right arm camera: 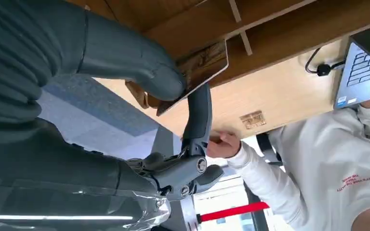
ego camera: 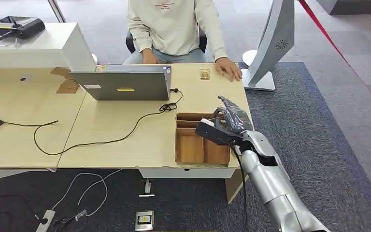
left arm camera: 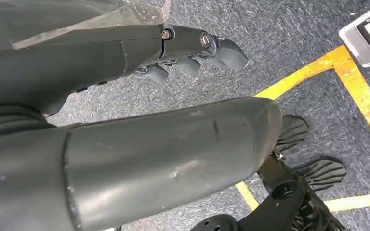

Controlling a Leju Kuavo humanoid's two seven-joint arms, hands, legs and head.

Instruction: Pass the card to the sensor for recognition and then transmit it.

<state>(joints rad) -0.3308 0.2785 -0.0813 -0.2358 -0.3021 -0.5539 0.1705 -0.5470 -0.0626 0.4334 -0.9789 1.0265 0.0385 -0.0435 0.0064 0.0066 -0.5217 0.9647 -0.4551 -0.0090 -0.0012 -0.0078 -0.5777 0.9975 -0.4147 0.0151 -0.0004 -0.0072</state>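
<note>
The thick grey thumb [right arm camera: 139,72] and a dark finger [right arm camera: 198,115] of the right hand [ego camera: 226,123] pinch a card [right arm camera: 200,67] between them, the card's patterned face tilted and its edge poking out past the thumb. The hand hangs over the far right corner of the cardboard tray [ego camera: 193,147], a divided box sitting at the near right part of the wooden table [ego camera: 125,140].

Beyond it, a second card [ego camera: 205,74] lies flat on the table near the far edge, just beside the hand [ego camera: 229,67] of a person in a pale sweatshirt [ego camera: 174,24] who sits behind an open laptop [ego camera: 121,84]. A black cable [ego camera: 101,140] trails from the laptop across the tabletop. A white standing device [ego camera: 270,48] rises just off the table's right end.

The left hand [left arm camera: 192,53] hangs low over grey carpet [left arm camera: 294,38] with yellow floor tape [left arm camera: 356,96], its fingers open and holding nothing.
</note>
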